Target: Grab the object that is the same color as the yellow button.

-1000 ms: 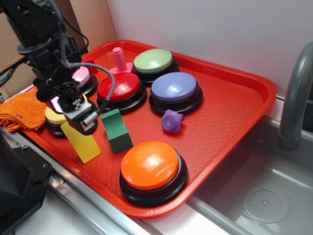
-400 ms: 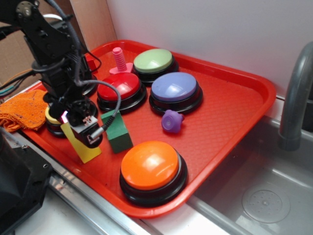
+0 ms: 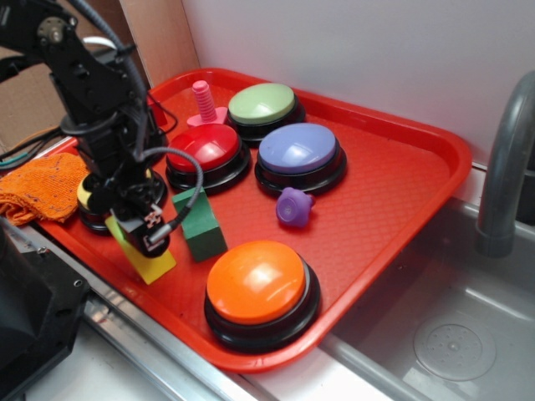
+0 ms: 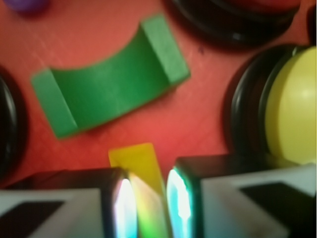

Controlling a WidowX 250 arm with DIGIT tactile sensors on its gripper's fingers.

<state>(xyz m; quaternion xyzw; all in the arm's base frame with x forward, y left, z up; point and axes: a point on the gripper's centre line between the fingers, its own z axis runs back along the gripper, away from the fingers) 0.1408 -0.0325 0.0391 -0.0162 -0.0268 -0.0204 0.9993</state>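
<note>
The black gripper [image 3: 144, 236] sits low over the near-left part of the red plastic tray [image 3: 393, 180], its two fingers [image 4: 74, 203] standing apart on either side of the flat yellow rectangular block [image 3: 149, 264]. In the wrist view the block [image 4: 140, 171] runs up between the finger pads; whether they press on it cannot be told. The block lies on the tray floor, just at 9 o'clock of the green arched wooden block [image 3: 199, 223] and at 5 o'clock of the pale yellow domed button on a black base [image 3: 87, 194], which the arm partly hides. The big orange domed button [image 3: 257, 284] stands at 3 o'clock of the yellow block. A small purple knob-shaped toy [image 3: 292, 206] rests near the tray's middle.
</note>
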